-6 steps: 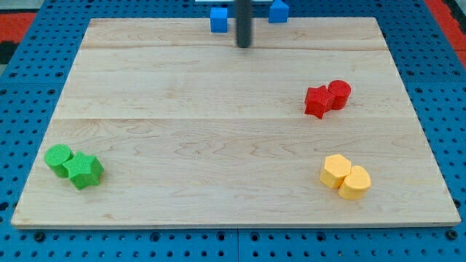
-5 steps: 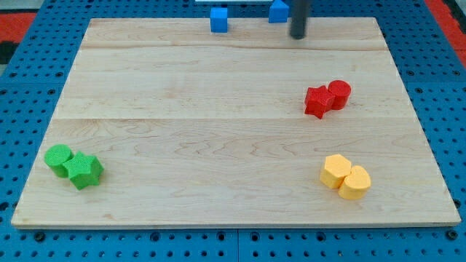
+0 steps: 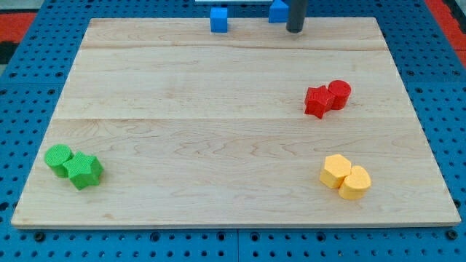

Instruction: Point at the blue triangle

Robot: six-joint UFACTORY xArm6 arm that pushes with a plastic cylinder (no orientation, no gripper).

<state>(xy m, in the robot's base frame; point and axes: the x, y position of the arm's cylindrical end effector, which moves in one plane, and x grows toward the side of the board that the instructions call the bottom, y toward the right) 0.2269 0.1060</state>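
Two blue blocks sit at the view's top edge of the wooden board point(image 3: 233, 131). One blue block point(image 3: 278, 11), partly cut off by the frame, is right beside my rod; its shape is hard to make out. The other blue block point(image 3: 218, 20) looks like a cube and lies further to the view's left. My tip point(image 3: 294, 30) rests on the board just to the right of and slightly below the cut-off blue block, close to it.
A red star and red cylinder point(image 3: 328, 97) sit together at the right. Two yellow blocks point(image 3: 345, 177) lie at the lower right. A green cylinder and green star point(image 3: 73, 166) lie at the lower left.
My tip has swept from near the left blue block to the right, beside the right blue block, and then edged slightly up. No block has moved.
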